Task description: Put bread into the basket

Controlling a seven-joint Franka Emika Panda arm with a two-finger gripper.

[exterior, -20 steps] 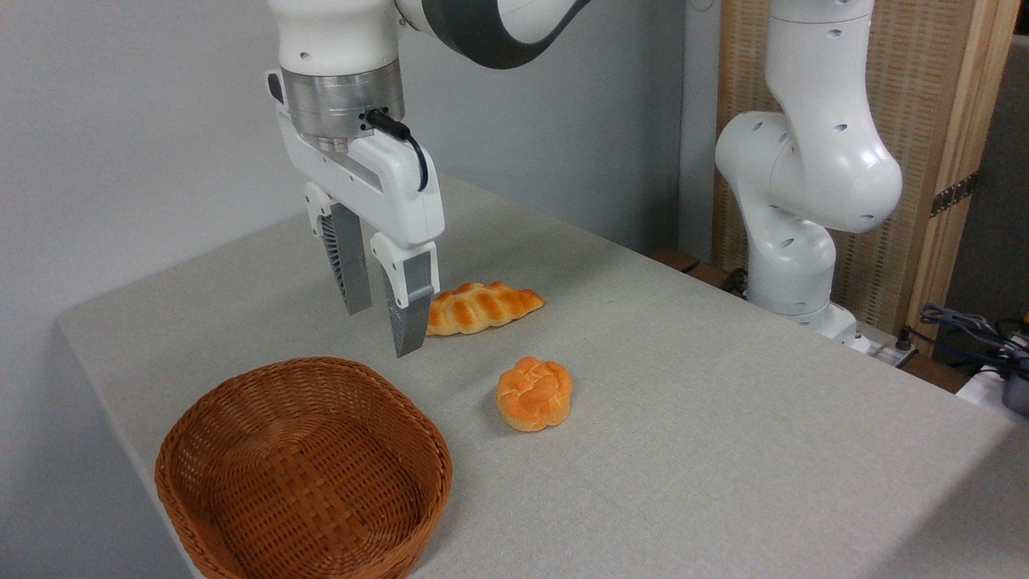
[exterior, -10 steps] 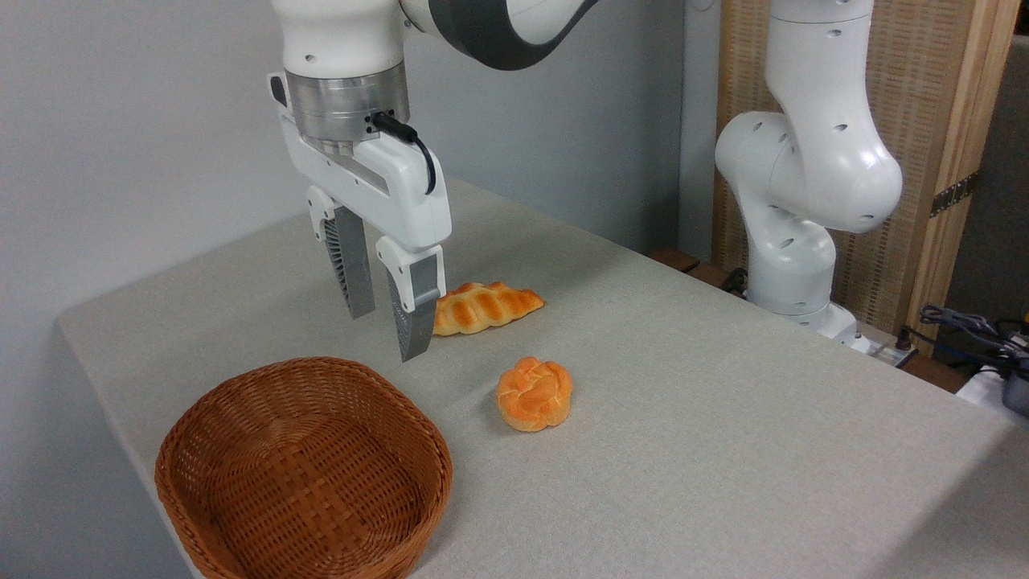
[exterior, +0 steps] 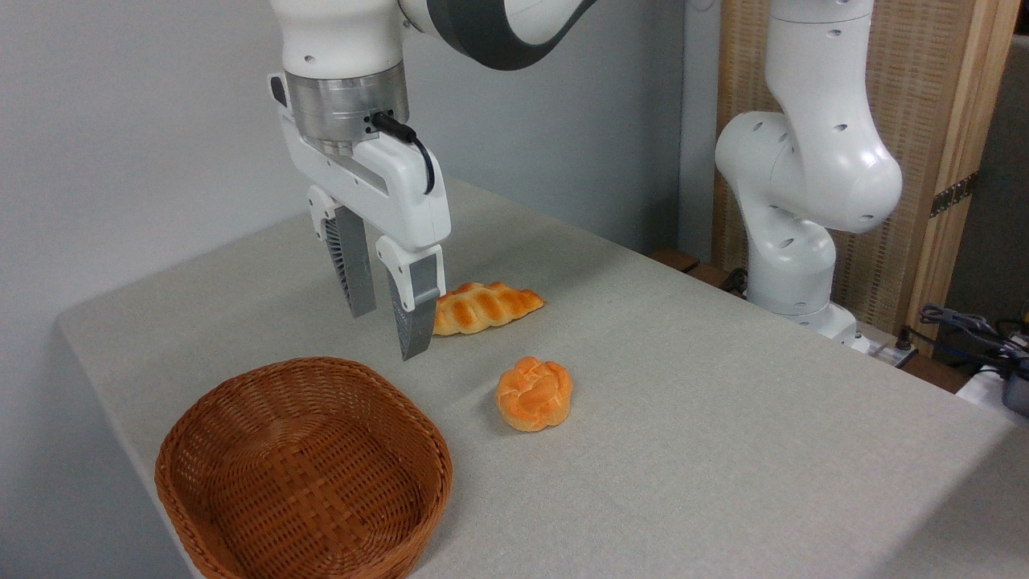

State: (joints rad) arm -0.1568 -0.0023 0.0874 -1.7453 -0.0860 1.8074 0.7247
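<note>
The bread, a braided golden-orange loaf, lies on the grey table behind the centre. My gripper hangs above the table just left of the loaf, open, with nothing between its fingers. Its front finger covers the loaf's left end. The brown wicker basket sits empty at the front left, below and in front of the gripper.
A round knotted orange bun rests on the table to the right of the basket. The arm's white base stands at the table's far right edge. Cables lie at the far right. The table's left edge runs beside the basket.
The gripper has shifted slightly to the right, toward the loaf, over the first half second, then held still. Loaf, bun and basket have not moved.
</note>
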